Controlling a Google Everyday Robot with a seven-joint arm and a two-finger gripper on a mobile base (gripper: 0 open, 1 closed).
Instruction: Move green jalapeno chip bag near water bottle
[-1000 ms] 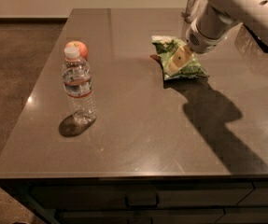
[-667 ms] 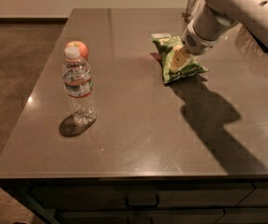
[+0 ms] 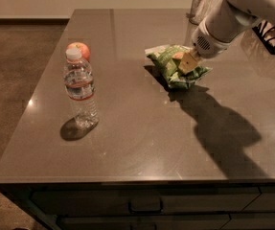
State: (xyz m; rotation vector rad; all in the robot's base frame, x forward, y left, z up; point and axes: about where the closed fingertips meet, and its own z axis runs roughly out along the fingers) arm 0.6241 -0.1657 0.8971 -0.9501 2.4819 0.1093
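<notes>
1. Presently: the tan-tipped gripper (image 3: 188,62) at the end of the white robot arm (image 3: 233,18) rests on the upper right part of the crinkly green jalapeno chip bag (image 3: 171,67), touching it. How far the gripper is closed cannot be told from this view, but it has hold of the bag.
2. Bag position: far right part of the dark grey-brown polished table (image 3: 142,143), well apart from the small clear ribbed plastic water bottle (image 3: 81,92), which stands upright near the left edge.
3. A dark shadow lies under the bag's left side. Cannot tell if that end is off the surface.
4. Bag orientation: long axis diagonal, far-left to near-right. The white top edge is at the far-left end, so the bag points roughly toward the round red-orange apple (image 3: 79,49) just behind the bottle.
5. Step in hand (judgement): securing the bag, at the start of the transfer. Placement not yet done.
6. Next move calls for: a firm hold, then travel leftward and toward the near edge. Set the bag down just beside the bottle without knocking it, since it looks light and easily tipped.
</notes>
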